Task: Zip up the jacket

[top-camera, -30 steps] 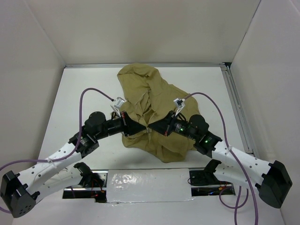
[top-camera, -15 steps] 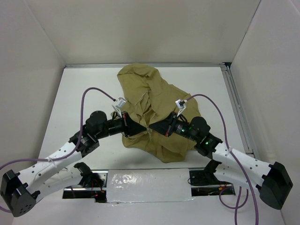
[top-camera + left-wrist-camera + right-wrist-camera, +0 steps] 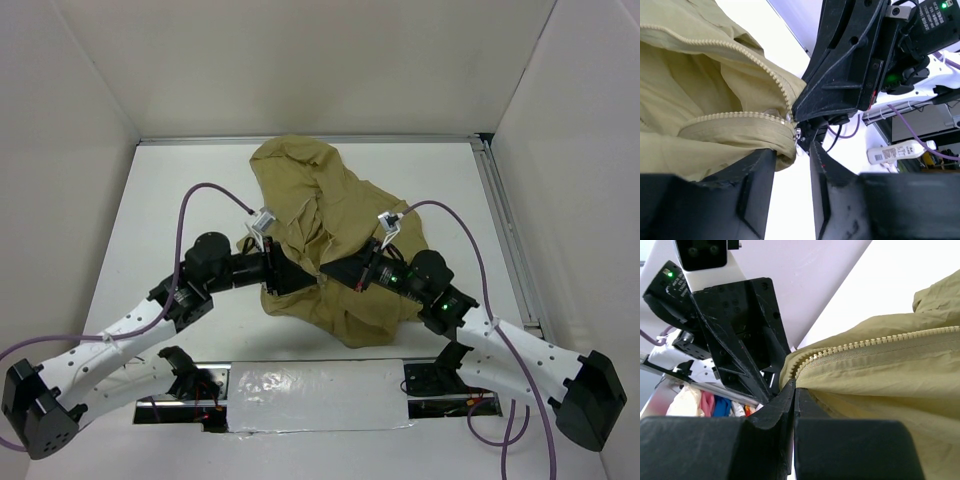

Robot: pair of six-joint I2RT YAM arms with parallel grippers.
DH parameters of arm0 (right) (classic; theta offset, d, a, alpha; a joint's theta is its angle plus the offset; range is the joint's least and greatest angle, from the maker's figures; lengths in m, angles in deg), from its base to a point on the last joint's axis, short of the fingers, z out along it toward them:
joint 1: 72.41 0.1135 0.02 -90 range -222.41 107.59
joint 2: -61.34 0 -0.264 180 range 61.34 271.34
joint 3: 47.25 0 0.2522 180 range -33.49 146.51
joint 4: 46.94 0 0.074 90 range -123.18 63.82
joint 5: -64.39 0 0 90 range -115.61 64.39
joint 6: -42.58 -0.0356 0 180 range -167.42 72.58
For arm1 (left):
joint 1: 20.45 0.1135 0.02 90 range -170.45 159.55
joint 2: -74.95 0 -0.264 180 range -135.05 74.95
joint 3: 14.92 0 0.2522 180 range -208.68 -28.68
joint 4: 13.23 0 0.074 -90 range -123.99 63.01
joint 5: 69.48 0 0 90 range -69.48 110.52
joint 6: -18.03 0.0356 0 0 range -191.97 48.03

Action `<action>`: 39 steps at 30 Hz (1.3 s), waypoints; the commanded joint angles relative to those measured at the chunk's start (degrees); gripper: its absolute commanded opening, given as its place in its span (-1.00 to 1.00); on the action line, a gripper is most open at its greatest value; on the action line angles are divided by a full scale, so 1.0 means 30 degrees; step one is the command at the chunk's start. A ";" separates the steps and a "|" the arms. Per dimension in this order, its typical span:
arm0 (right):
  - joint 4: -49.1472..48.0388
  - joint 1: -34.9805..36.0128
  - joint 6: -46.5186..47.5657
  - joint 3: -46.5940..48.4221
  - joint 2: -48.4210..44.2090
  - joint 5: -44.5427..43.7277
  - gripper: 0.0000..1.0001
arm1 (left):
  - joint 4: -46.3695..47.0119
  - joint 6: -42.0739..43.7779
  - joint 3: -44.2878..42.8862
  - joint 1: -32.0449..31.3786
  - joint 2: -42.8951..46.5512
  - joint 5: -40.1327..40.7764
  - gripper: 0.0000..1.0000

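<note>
One jacket, khaki-tan, soft and heavily creased, heaped in a rumpled mound at the middle of the white bench, nearer its far edge than the arm bases

Two arms, white perforated shells with black joints: left arm reaching in from the left, right arm from the right, both tips meeting at the near side of the fabric mound

Two purple cables, one arching over each arm: left cable, right cable

Two pincers, black, hard, wedge-shaped

Left pincer with fingers apart, a strip of white bench visible between them, the jacket's folded edge draped over the left-hand finger in the left wrist view

Right pincer with fingers pressed together, clamped on the jacket's edge right where the zipper ends

Two rows of teeth in the left wrist view, pale cream, small and blocky: upper row curving down, lower row running flat, both converging toward a small shiny slider at the right pincer's tip

Rows apart over most of their visible length
</note>
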 commanded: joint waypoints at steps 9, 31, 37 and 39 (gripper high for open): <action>-0.1129 0.0016 -0.0311 0.0453 -0.0162 0.0276 -1.00 | 0.0734 0.0824 -0.0548 -0.0098 0.0368 -0.0744 -0.29; -0.1574 -0.0831 -0.2654 0.1622 0.0276 0.0071 -1.00 | -0.0111 0.2729 0.0039 -0.0391 -0.0421 -0.1506 -1.00; -0.0548 -0.1856 -0.3505 0.3147 0.1418 0.0831 -1.00 | -0.3038 0.2409 0.0709 -0.2529 -0.1215 0.0307 -1.00; -0.0079 -0.2209 -0.3360 0.3499 0.1624 0.1008 -1.00 | -0.3308 0.2408 0.1119 -0.2764 -0.0835 0.0572 -1.00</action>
